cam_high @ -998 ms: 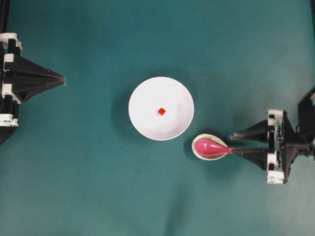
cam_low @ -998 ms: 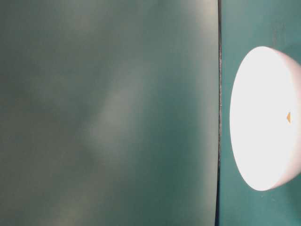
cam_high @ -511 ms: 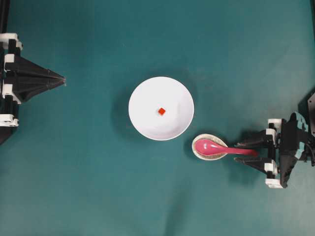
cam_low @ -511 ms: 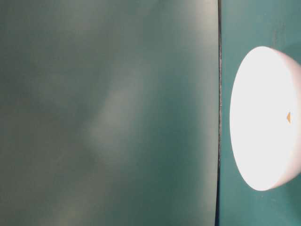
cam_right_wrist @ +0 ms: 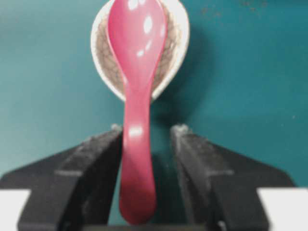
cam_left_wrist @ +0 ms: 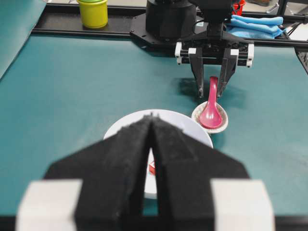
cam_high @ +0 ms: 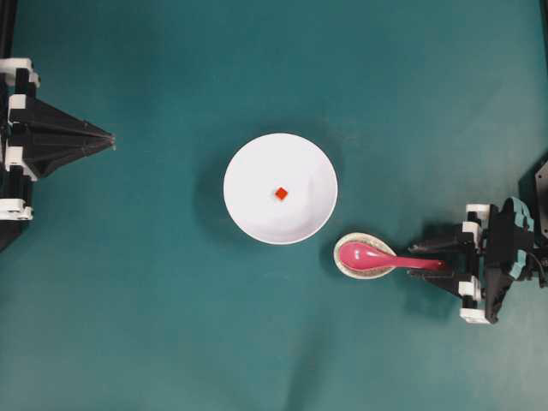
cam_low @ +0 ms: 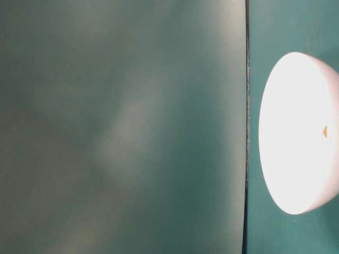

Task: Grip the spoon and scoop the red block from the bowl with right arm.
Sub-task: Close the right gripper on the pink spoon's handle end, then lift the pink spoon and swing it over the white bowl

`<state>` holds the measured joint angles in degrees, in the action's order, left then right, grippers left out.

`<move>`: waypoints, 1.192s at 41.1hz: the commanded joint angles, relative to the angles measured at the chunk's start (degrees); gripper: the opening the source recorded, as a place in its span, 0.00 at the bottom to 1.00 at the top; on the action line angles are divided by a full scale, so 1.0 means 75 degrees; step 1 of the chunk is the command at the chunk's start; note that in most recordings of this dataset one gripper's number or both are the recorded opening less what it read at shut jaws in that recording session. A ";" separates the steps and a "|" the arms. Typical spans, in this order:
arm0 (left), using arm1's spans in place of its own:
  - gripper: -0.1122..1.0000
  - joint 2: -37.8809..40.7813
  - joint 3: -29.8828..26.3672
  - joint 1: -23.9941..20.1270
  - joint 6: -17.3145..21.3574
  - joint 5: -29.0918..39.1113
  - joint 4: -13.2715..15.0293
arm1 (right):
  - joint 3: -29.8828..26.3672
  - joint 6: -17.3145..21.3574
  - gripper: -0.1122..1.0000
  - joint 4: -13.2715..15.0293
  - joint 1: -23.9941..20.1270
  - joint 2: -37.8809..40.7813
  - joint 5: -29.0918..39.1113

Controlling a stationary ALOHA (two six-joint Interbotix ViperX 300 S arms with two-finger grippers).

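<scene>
While the left gripper [cam_high: 110, 140] is kept closed far from the bowl [cam_high: 257, 214], the spoon [cam_high: 370, 255], laid on the beige dish [cam_high: 341, 267] beside the bowl, is straddled by the parted right gripper [cam_high: 418, 260]; the red block [cam_high: 281, 193] is seen inside the bowl.

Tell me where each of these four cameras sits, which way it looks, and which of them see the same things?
Overhead: looks straight down on the white bowl, red block and spoon; both arms at the edges.
Table-level: low beside the bowl, picture turned sideways; no robot parts.
Left wrist: rides the left pincer, shut, facing the right pincer across the table.
Right wrist: sits behind the open right pincer, its fingers either side of the spoon handle.
Shared: spoon and speckled dish appear overhead and in both wrist views.
</scene>
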<state>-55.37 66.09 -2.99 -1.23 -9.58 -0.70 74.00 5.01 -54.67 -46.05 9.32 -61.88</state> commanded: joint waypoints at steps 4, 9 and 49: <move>0.10 0.0070 -0.0176 -0.0023 0.0000 -0.0035 -0.0023 | -0.0023 -0.0012 0.55 -0.0023 -0.0035 -0.0059 -0.0164; 0.10 0.0070 -0.0164 -0.0023 0.0000 -0.0035 -0.0023 | -0.0035 -0.0012 0.51 -0.0012 -0.0035 -0.0059 -0.0164; 0.10 0.0070 -0.0164 -0.0023 -0.0012 0.0117 -0.0012 | -0.0094 -0.0223 0.31 0.0094 -0.0035 -0.0059 -0.0340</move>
<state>-55.20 66.09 -2.99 -1.23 -8.44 -0.70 73.74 3.60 -54.14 -46.05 9.32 -63.46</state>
